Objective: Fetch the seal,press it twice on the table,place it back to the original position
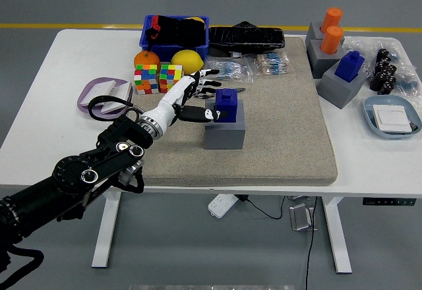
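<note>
Reaching in from the tabletop's near-left corner with the left hand (198,95), black forearm angled up across the grey mat (290,138) toward its middle. Spreading the white-and-black fingers (210,74) loosely rather than clamping, thumb low against the left face of the blue seal (228,105), other digits fanning just behind and above its top. Touching, or all but touching, on the thumb side; not yet pinching anything, as far as the view allows. Flanking the seal this way likely in order to close thumb against fingers across its width.

Sitting upright in the grey holder block (225,130), that seal, near the middle of the mat and slightly toward its left edge, upper part standing proud of the block so as to offer a grip. Judging the fetch as just beginning: no lift, no pressing done.

Leaving bare mat to the right and front of the block, presumably serving as the pressing area. Crowding the far-left edge of the mat with two puzzle cubes (158,78) and yellow fruit (186,59), close behind the hand, so calling for a straight upward pull rather than a backward sweep.

Showing no right arm anywhere in the view.
</note>
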Tool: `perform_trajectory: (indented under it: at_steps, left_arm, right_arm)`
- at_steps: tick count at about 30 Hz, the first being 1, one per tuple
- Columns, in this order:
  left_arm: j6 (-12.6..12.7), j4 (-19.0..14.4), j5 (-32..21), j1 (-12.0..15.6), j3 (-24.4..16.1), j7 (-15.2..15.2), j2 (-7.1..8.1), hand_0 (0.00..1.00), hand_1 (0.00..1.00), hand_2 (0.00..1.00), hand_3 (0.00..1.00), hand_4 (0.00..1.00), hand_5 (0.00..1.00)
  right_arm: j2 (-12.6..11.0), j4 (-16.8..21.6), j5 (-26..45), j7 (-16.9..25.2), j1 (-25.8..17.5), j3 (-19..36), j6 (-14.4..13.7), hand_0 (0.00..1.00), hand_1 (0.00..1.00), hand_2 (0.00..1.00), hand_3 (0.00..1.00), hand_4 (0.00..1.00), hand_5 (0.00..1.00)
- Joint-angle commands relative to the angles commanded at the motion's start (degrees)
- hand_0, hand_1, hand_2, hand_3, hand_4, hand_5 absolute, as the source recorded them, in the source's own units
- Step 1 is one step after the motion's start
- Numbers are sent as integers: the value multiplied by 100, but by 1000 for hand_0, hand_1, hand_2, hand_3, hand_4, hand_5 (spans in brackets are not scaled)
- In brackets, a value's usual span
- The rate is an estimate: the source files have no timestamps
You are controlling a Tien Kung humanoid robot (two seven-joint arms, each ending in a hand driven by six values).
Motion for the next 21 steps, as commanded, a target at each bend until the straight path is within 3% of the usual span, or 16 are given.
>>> perform_trajectory:
  at_steps: [21]
  left_arm:
    - [46, 183, -77, 1, 163, -48, -101, 846, 755, 739, 885, 921, 2]
  right_arm:
    - [1, 5, 2, 3, -19, -56, 3, 869, 732, 711, 718, 825, 507]
